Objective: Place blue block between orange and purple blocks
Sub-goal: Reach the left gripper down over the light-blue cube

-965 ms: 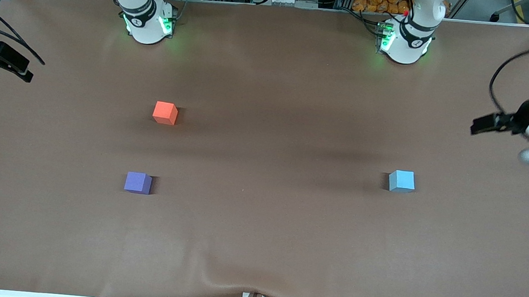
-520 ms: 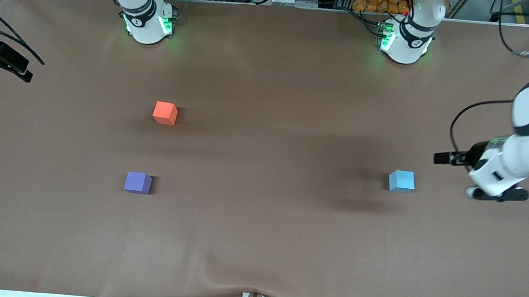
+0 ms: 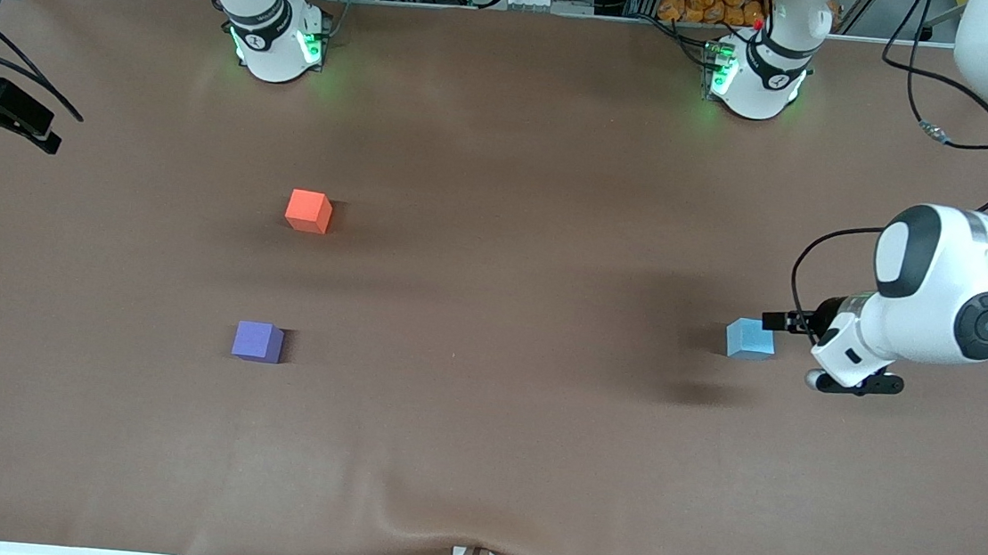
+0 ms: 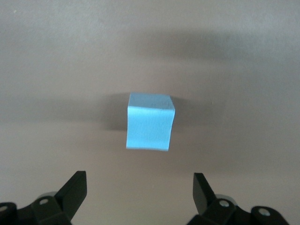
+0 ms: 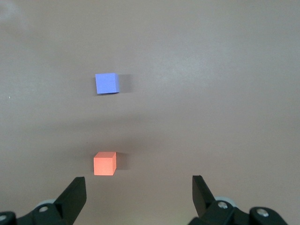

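Blocks: blue block (image 3: 750, 338) alone on table (image 3: 478, 455), orange block (image 3: 308, 210) and purple block (image 3: 257, 341) well apart | left gripper (image 4: 139, 197) spread wide beside blue block, nothing held | right gripper (image 5: 138, 197) spread wide, holds nothing, waits at table's edge, cut off in front view

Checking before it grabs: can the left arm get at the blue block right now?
Probably yes: the left end effector is open beside the blue block, and nothing lies between them.

- Light's pretty even and soft from overhead, no harsh glare anywhere on the brown table cover (image 3: 478, 455).
- Each cube throws a short dark shadow toward the middle of the table; easiest to spot by the orange block (image 3: 308, 210) and purple block (image 3: 257, 341).
- Big smudgy shadow on the cover near the blue block (image 3: 750, 338).
- Green glow spills around both arm bases.
- Wrist views look softer and washed out; front view's crisp.
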